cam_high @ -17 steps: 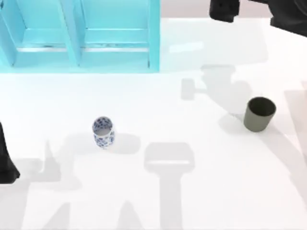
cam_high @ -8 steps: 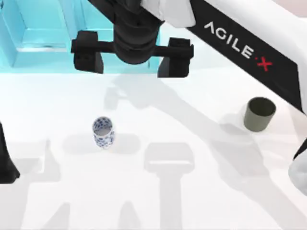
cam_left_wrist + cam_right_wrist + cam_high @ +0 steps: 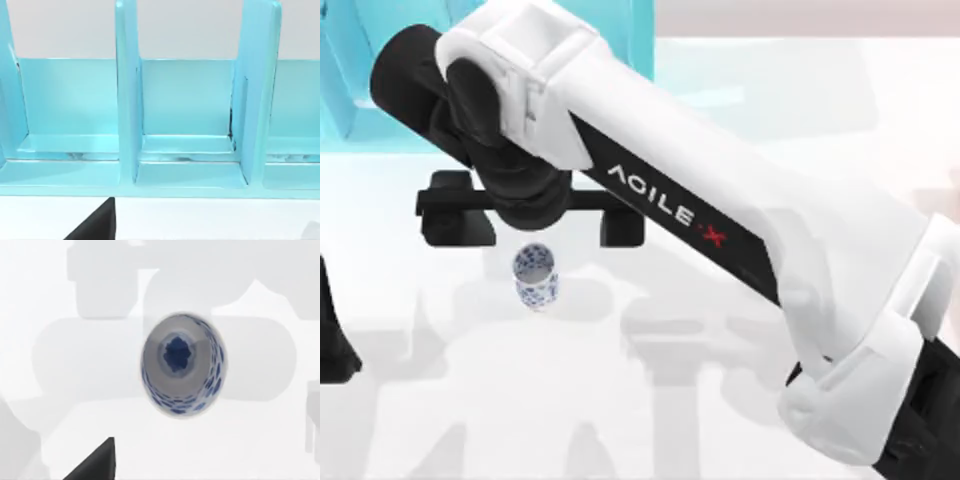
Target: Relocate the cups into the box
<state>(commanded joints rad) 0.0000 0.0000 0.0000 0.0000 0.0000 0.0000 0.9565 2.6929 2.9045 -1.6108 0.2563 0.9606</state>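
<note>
The right gripper (image 3: 532, 218), fingers spread wide, hovered just at 12 o'clock of the blue-patterned cup (image 3: 535, 277); its arm (image 3: 720, 220) read "AGILE·X".

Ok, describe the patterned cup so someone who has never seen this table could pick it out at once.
Start at the turquoise box along the table's far edge, on the left. Come toward the near edge, under the right gripper, whose open fingers hang above the white table. The cup stands upright there: small, round, handleless, white with a dense blue pattern.
</note>
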